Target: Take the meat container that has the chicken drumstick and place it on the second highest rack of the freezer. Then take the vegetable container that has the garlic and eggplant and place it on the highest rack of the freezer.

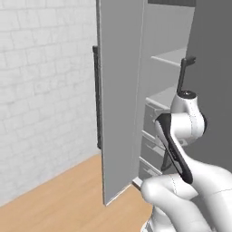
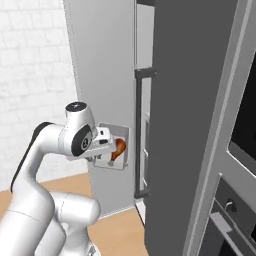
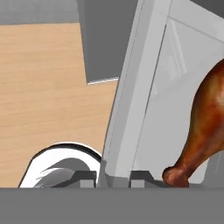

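A white-painted brick wall (image 1: 41, 86) runs along the left side of the room, its mortar lines faint and evenly lit, with no hard shadows anywhere. Below it lies a light wooden plank floor (image 1: 68, 199), pale honey in colour, meeting the wall at a straight line that slopes up toward the right. In the right base view, a tall dark-grey freezer door rises through most of the height, and beside it, at the right edge, stands a black-doored built-in oven (image 2: 245, 120) in a grey frame, with a second oven beneath it.
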Robot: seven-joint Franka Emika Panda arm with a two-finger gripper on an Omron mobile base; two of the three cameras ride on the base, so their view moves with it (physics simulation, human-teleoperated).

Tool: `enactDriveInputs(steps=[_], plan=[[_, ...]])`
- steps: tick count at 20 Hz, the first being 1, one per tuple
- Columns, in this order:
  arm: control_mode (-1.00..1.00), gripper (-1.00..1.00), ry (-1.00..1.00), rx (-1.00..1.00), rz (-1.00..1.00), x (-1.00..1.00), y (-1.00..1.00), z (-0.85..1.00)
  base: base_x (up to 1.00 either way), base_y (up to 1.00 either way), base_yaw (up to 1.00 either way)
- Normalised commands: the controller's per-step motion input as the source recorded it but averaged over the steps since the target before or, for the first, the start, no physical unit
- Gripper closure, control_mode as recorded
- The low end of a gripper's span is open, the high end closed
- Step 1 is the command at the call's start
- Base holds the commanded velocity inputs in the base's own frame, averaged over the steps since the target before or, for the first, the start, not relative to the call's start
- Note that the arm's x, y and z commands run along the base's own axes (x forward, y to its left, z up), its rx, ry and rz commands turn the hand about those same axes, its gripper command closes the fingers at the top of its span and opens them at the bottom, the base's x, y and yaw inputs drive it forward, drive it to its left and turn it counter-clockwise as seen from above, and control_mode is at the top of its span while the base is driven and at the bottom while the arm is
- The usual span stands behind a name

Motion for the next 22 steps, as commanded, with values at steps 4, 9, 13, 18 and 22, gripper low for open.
enactDriveInputs(steps=[4,9,13,18,22], plan=[[1.0,1.0,0.0,0.0,0.0,0.0,0.0,0.0,0.47,0.05,-0.37],[1.0,1.0,0.0,0.0,0.0,0.0,0.0,0.0,0.47,0.23,-0.54],[1.0,1.0,0.0,0.0,0.0,0.0,0.0,0.0,0.36,0.53,-0.53],[1.0,1.0,0.0,0.0,0.0,0.0,0.0,0.0,0.46,0.51,-0.5],[1.0,1.0,0.0,0.0,0.0,0.0,0.0,0.0,0.52,0.55,-0.39]])
